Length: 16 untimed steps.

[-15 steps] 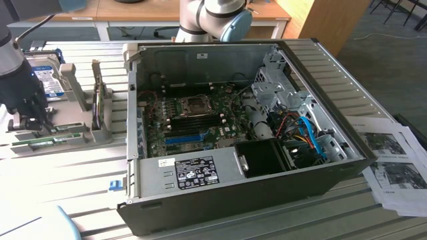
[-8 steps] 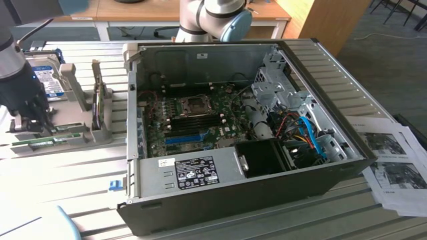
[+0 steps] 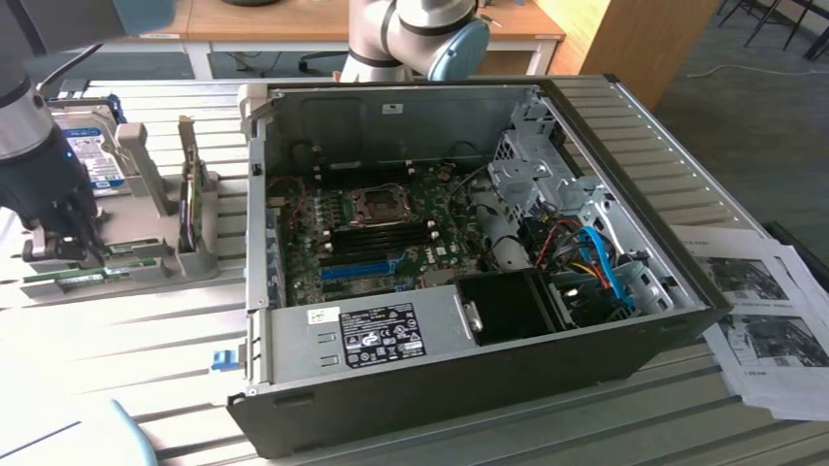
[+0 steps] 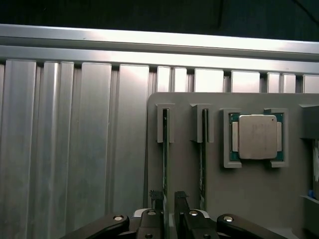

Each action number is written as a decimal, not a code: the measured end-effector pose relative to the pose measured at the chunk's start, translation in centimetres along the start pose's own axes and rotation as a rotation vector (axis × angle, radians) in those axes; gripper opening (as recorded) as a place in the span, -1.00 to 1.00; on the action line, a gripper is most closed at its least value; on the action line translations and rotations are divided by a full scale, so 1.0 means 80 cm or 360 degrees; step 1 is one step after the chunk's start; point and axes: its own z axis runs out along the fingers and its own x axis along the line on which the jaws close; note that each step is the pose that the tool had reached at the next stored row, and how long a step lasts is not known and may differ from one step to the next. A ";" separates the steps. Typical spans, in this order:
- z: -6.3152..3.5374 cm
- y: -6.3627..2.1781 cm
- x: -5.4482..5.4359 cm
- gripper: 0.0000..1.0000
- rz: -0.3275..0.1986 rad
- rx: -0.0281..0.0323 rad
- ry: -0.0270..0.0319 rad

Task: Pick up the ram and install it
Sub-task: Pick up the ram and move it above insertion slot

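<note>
1. The gripper [image 4: 168, 196] is held low over the grey holder [image 4: 249, 199], at the exterior view's left. It is well apart from the open case [image 3: 453, 388].
2. Its fingers [image 4: 180, 200] are spread, with one seen on each side of the ram [image 4: 165, 149]. Nothing is pinched yet.
3. The ram is stood on its thin edge in a slot of the holder. It is the stick farther from the chip [image 4: 256, 137]. A second stick [image 4: 203, 149] is stood just beside it.
4. The ram looks nearer to one finger than the other. If the fingers are closed like this, it could be pushed sideways and tipped or bent.
5. If too little of the thin edge is caught, the ram could be dropped when it is lifted.
6. If the ram is stuck in its slot, the holder could be dragged up with it.
7. The second stick is so close that it could be knocked by a finger.
</note>
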 end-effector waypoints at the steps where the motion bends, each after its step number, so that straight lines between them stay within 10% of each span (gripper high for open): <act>1: 0.001 0.000 0.000 -0.55 0.0000 0.00000 0.00001; 16: 0.005 -0.006 0.000 -0.55 0.0000 -0.00001 0.00001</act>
